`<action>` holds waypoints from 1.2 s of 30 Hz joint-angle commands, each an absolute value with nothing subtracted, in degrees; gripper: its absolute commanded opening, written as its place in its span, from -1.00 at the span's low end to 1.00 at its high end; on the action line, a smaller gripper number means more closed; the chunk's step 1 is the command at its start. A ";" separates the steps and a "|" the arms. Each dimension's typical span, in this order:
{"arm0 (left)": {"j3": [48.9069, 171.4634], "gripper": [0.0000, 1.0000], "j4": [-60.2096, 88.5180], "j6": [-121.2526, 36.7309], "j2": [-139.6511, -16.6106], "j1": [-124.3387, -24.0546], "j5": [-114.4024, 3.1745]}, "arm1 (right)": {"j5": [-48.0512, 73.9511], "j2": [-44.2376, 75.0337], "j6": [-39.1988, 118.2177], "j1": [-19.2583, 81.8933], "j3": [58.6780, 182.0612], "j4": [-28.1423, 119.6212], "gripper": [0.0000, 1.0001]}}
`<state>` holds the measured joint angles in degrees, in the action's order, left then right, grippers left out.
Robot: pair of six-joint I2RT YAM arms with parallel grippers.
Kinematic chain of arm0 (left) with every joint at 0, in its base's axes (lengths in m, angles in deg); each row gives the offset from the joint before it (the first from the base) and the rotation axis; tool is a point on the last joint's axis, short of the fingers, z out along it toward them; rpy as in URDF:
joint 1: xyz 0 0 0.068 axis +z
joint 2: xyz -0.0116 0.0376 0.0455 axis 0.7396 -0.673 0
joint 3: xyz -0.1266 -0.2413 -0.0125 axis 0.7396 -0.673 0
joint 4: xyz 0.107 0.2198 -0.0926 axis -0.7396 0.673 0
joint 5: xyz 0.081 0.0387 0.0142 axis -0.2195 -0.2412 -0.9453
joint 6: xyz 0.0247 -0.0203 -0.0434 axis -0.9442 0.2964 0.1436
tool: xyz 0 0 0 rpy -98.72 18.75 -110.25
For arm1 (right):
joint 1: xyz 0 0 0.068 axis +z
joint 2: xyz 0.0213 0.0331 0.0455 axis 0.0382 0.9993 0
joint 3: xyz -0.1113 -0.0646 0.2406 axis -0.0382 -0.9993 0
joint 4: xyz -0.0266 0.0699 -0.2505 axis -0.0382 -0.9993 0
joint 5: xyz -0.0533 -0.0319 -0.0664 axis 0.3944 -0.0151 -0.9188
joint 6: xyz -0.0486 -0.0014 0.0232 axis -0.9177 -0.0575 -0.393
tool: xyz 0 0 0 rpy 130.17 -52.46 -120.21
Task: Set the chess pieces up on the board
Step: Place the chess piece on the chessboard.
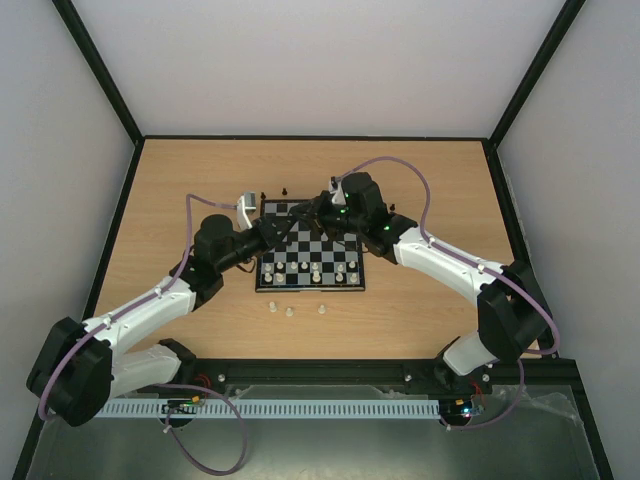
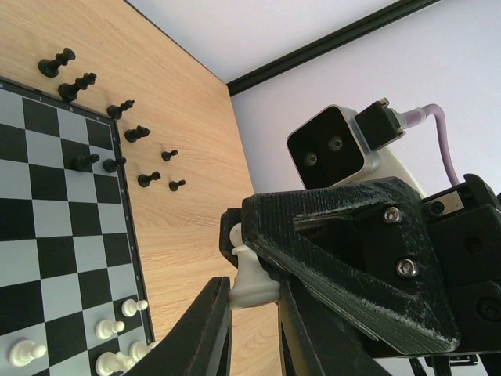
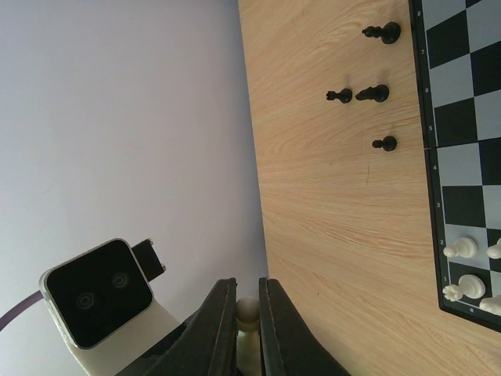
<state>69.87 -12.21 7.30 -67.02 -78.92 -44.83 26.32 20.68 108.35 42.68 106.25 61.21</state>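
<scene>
The small chequered board (image 1: 300, 262) lies mid-table, with several cream-white pieces (image 1: 316, 270) along its near rows. Both grippers meet above its far half. My left gripper (image 2: 254, 288) is shut on the base of a white pawn (image 2: 254, 274). My right gripper (image 3: 247, 291) is shut on the same pawn's head (image 3: 247, 312). In the top view the left gripper (image 1: 288, 226) and the right gripper (image 1: 306, 213) touch tip to tip, and the pawn is hidden there. Several black pieces (image 2: 137, 133) stand on the wood beyond the board's far edge.
Three white pieces (image 1: 289, 312) stand on the table in front of the board. Black pieces (image 3: 374, 94) stand off the board in the right wrist view. A dark raised rim (image 1: 310, 137) borders the tabletop against white walls.
</scene>
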 commanded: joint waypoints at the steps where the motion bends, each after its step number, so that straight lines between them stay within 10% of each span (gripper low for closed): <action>1: 71.17 -0.72 -13.90 7.09 -68.00 -78.89 -46.02 | 29.01 21.05 107.93 42.97 107.31 61.26 -0.85; 25: 73.93 -0.75 0.96 -2.26 -64.57 -77.86 -34.65 | 34.50 11.52 98.99 31.20 97.22 54.68 0.00; 33: 77.52 -0.73 16.16 -11.59 -55.10 -77.00 -29.71 | 36.29 4.70 80.93 29.96 99.90 37.04 0.91; 36: 77.65 -0.73 18.45 -13.08 -52.50 -76.79 -26.74 | 36.68 1.26 77.31 29.96 99.88 32.76 0.97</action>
<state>75.88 11.66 -8.43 -55.78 -77.30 -31.80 34.41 5.76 86.50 30.00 98.45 43.59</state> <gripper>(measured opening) 0.170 0.982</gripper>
